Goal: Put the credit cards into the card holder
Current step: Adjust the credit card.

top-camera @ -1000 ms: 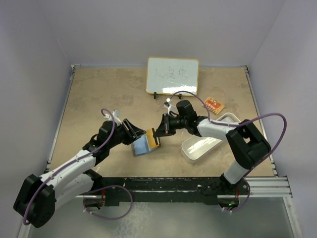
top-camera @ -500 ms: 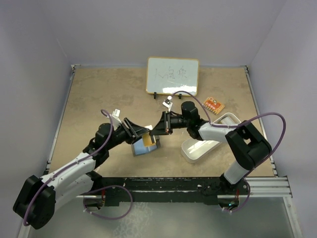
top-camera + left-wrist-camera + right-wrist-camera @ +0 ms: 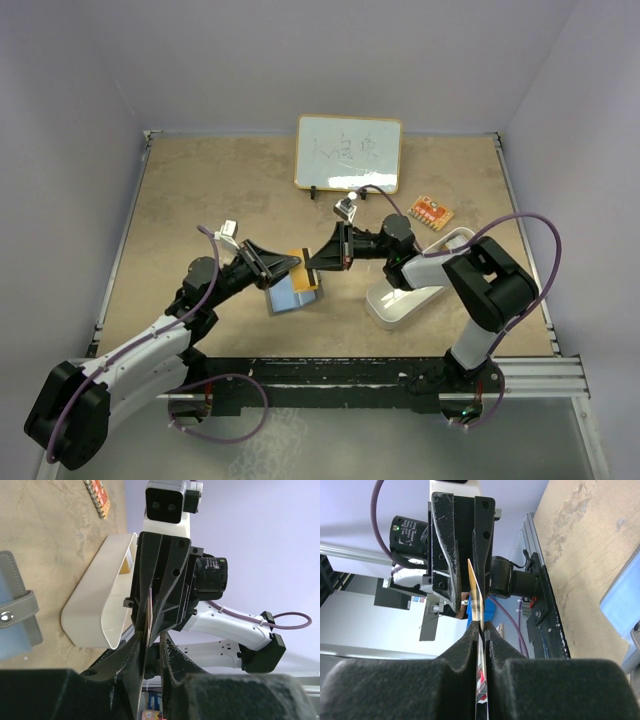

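The orange-gold credit card (image 3: pixel 303 268) hangs edge-on in the air high above the card holder. My right gripper (image 3: pixel 322 262) is shut on its far end (image 3: pixel 476 590), and the fingers (image 3: pixel 465 645) pinch it flat. My left gripper (image 3: pixel 283 266) faces it from the other side. Its jaws (image 3: pixel 151 633) are narrowed around the card's near edge (image 3: pixel 149 615): one finger lies along the card, and the other stands a small gap off. The grey card holder (image 3: pixel 290 293) lies open on the table below, with the light blue card (image 3: pixel 11 630) in it. Its snap strap (image 3: pixel 20 611) is undone.
A white oblong tray (image 3: pixel 415 290) lies right of the card holder, under my right arm. A small orange spiral notebook (image 3: pixel 432 211) lies behind it. A whiteboard (image 3: pixel 348 152) stands on its stand at the back. A metal rail runs along the near table edge.
My left gripper has moved right onto the orange-gold card, and its jaws have narrowed around it. My right gripper has drawn the card up and kept its hold.
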{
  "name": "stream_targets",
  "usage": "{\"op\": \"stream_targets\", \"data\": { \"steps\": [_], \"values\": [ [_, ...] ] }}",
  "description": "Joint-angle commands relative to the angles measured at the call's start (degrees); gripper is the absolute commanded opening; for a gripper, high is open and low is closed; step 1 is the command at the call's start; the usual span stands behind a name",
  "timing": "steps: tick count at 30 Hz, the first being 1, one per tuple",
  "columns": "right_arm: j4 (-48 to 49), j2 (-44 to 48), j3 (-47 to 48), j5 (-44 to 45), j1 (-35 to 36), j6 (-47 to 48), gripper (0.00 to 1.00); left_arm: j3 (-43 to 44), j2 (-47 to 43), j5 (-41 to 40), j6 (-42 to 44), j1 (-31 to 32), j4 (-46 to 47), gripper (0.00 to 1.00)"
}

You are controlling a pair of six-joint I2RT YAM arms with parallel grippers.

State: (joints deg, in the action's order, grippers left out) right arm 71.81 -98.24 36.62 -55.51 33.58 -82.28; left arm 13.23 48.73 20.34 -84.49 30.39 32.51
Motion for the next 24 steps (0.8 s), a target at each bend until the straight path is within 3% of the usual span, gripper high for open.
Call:
{"op": "stream_targets", "data": {
  "steps": [1, 11, 18, 24],
  "values": [
    [5.2, 0.1, -0.3, -1.9, -1.2, -0.7, 0.10, 1.0, -1.4, 1.9, -2.5, -0.2, 8.4, 0.16],
    [4.5, 0.2, -0.6, -2.9, -2.0, 0.2, 0.19, 0.5, -1.1, 2.1, -3.8, -0.2, 11.3, 0.10],
    [5.6, 0.0, -0.6, -3.6, -2.8, -0.4, 0.09, 0.2, -0.3, 2.5, -3.3, -0.2, 11.8, 0.00],
    [6.2, 0.1, -1.9, -4.2, -4.4, -0.7, 0.06, 0.5, -1.2, 2.1, -0.5, -0.2, 7.6, 0.00]
  ]
}}
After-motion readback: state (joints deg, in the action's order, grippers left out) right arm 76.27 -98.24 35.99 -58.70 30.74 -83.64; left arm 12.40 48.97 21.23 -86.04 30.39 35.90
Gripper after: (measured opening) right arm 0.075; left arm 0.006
